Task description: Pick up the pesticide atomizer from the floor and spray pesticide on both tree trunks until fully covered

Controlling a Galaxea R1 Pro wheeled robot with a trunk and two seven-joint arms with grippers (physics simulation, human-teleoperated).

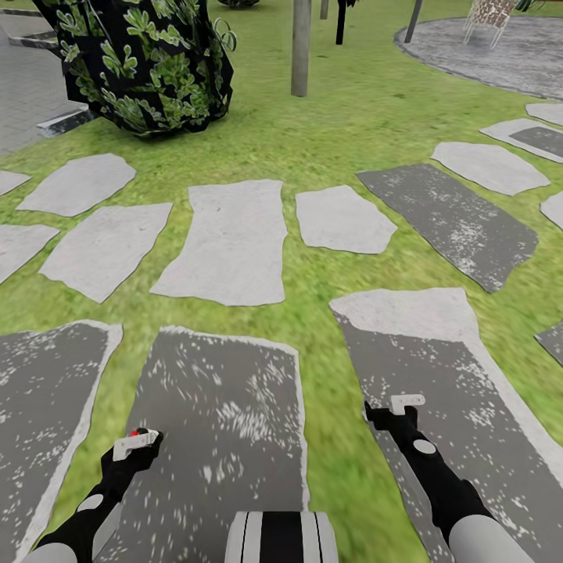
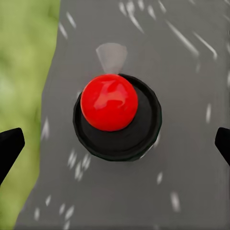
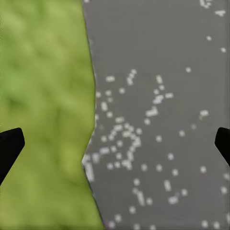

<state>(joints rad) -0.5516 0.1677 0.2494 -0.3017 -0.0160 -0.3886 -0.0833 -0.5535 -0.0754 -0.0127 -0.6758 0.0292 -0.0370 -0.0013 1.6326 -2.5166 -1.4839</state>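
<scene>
Green, blurry grass floor [image 1: 344, 133] all round; pale grey stepping stones [image 1: 231, 242] laid across it, and darker grey ones [image 1: 219, 407] flecked with white specks; a dark-leaved shrub [image 1: 141, 62], near black with bright green leaf patches; a plain grey tree trunk [image 1: 301, 47] beyond; left end effector [image 1: 134, 444] black with a white plate and a dot of red; right end effector [image 1: 397, 408] black, white plate too; in the left wrist view, a glossy red ball [image 2: 109, 102] on a black round disc [image 2: 139, 139], over speckled grey.
</scene>
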